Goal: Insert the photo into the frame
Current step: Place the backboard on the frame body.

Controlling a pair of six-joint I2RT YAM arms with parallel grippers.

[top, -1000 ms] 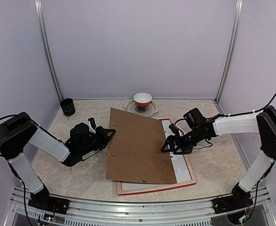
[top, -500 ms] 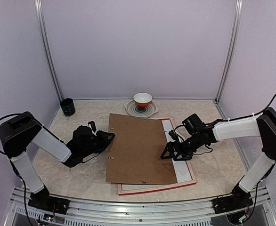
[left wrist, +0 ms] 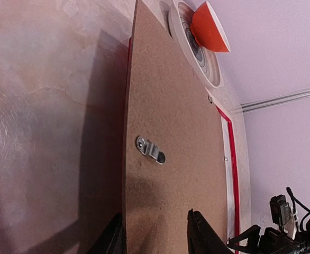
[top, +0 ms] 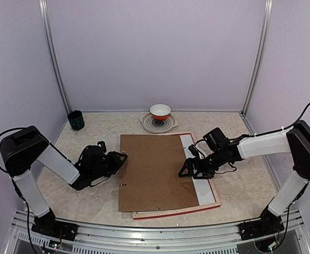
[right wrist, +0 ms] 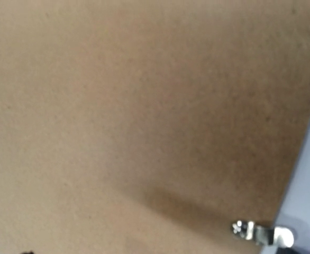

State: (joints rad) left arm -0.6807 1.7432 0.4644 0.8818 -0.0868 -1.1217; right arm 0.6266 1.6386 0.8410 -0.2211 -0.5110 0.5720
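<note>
Frame [top: 176, 211] nearest, lying flat, red edge showing along near and right sides. Brown board [top: 152, 172] on top, offset left, strip of white mat [top: 202, 185] exposed at right. Photo not visible (likely under board, cannot confirm). Left gripper [top: 121, 159] at board's left edge, jaws spread, one finger over board, other outside it. Right gripper [top: 184, 170] at board's right edge; jaw state unclear. Step, by judgement: seating board. Next: nudge board right, square inside frame. Bowl [top: 160, 111] beyond.

Left arm [top: 54, 163] and right arm [top: 263, 142]: white tubular links, bulky black joints, thin looping black cables [top: 309, 107]. Left gripper [top: 123, 156] and right gripper [top: 182, 173]: black, triangular.
</note>
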